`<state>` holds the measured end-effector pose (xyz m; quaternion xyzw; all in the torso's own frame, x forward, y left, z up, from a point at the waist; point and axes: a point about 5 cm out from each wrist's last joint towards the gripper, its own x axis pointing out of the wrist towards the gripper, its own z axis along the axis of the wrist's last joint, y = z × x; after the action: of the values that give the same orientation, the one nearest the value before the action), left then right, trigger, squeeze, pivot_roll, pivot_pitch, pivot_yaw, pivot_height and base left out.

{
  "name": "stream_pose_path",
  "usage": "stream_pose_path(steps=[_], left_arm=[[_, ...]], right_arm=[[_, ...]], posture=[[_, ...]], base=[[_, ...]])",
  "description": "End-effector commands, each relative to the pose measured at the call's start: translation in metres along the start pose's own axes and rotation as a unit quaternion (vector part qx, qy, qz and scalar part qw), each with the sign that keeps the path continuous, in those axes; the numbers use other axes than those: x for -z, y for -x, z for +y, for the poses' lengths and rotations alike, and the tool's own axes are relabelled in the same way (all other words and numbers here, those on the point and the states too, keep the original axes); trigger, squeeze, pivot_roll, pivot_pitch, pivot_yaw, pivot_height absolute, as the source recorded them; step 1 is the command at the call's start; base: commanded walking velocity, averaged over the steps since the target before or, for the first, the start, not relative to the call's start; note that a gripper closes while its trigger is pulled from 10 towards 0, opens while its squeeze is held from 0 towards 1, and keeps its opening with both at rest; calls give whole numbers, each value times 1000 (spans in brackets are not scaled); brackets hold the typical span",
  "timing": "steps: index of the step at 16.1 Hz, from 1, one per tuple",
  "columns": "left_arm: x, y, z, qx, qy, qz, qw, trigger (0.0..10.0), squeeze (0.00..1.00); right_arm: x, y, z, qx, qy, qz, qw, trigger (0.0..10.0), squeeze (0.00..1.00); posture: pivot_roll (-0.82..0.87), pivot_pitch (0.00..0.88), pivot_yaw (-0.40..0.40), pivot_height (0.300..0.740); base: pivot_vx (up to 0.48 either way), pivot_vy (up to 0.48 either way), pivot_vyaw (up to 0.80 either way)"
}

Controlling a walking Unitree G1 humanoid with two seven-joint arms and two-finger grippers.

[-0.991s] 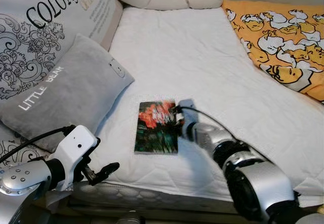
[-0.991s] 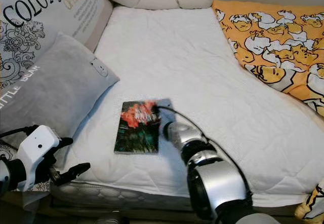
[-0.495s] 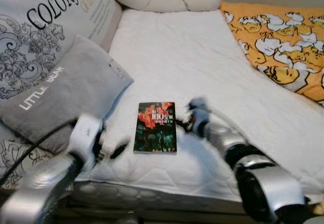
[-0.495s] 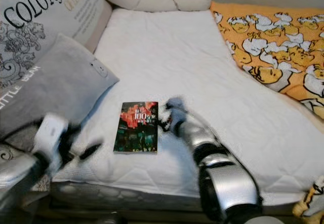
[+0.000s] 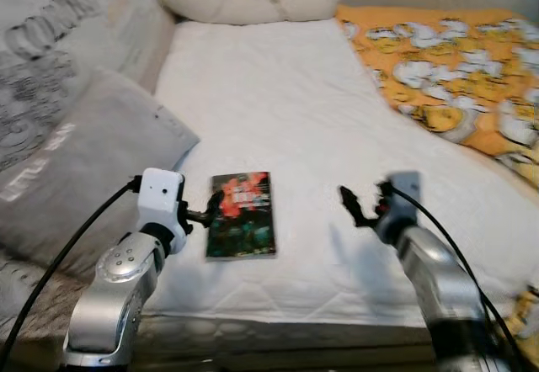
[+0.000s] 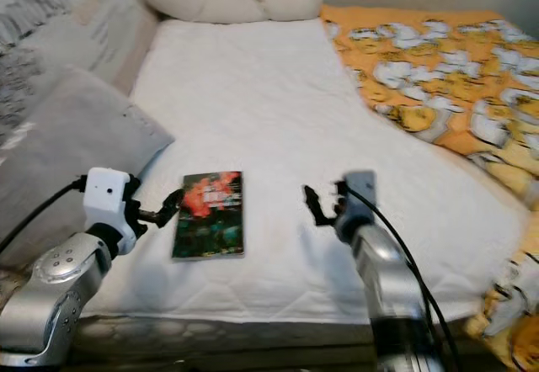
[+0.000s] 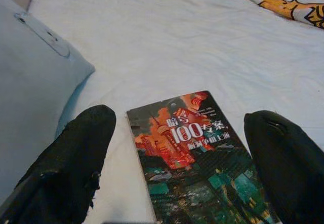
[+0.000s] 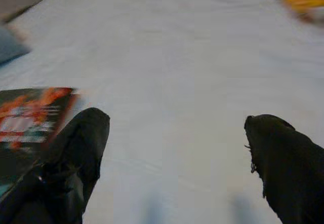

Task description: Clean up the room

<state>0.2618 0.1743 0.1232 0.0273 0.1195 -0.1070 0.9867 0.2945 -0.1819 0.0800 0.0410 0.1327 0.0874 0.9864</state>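
A paperback book (image 5: 242,214) with a red and dark green cover lies flat on the white bed sheet (image 5: 278,94), near the front edge. My left gripper (image 5: 210,208) hovers at the book's left edge. It is open, and in the left wrist view the book (image 7: 202,153) lies between its two black fingers (image 7: 71,168). My right gripper (image 5: 352,206) is open over bare sheet, a short way right of the book. In the right wrist view the book (image 8: 30,112) sits off beside one finger (image 8: 81,148). Neither gripper holds anything.
A grey pillow (image 5: 76,170) leans against a large printed cushion (image 5: 50,61) on the left. A cream bolster (image 5: 244,2) lies along the head of the bed. An orange duck-print blanket (image 5: 455,77) covers the right side. The mattress front edge (image 5: 278,330) runs below the book.
The camera has shifted. My left gripper moved from the bed's front edge to the book's left side. My right gripper pulled away from the book to the right.
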Motion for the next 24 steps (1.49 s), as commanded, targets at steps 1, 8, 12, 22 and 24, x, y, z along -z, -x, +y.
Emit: stream_pose_path(steps=[1, 8, 12, 22, 24], left_arm=[[0, -2, 2, -12, -6, -1, 1000, 10000, 0], [-3, -7, 12, -34, -39, -2, 999, 10000, 0], [-5, -8, 11, -36, -38, -6, 999, 10000, 0], [-14, -12, 13, -38, -22, -27, 999, 10000, 0], [-14, -12, 13, -29, -21, -29, 999, 10000, 0]], right_arm=[[-6, 9, -4, 24, 4, -13, 1000, 10000, 1000], [-10, 21, 19, 46, 13, -17, 999, 10000, 1000], [-10, 24, 20, 51, -9, -21, 998, 10000, 1000], [-9, 19, 28, 33, -19, -10, 999, 10000, 1000], [-8, 18, 31, 33, -20, -8, 999, 10000, 1000]], posture=[[-8, 0, -21, 740], [24, 0, -30, 740], [28, 0, -35, 740], [42, 0, -29, 740], [31, 0, -22, 740]], base=[[0, -480, 0], [0, -480, 0], [0, -480, 0], [0, -320, 0], [0, 0, 0]])
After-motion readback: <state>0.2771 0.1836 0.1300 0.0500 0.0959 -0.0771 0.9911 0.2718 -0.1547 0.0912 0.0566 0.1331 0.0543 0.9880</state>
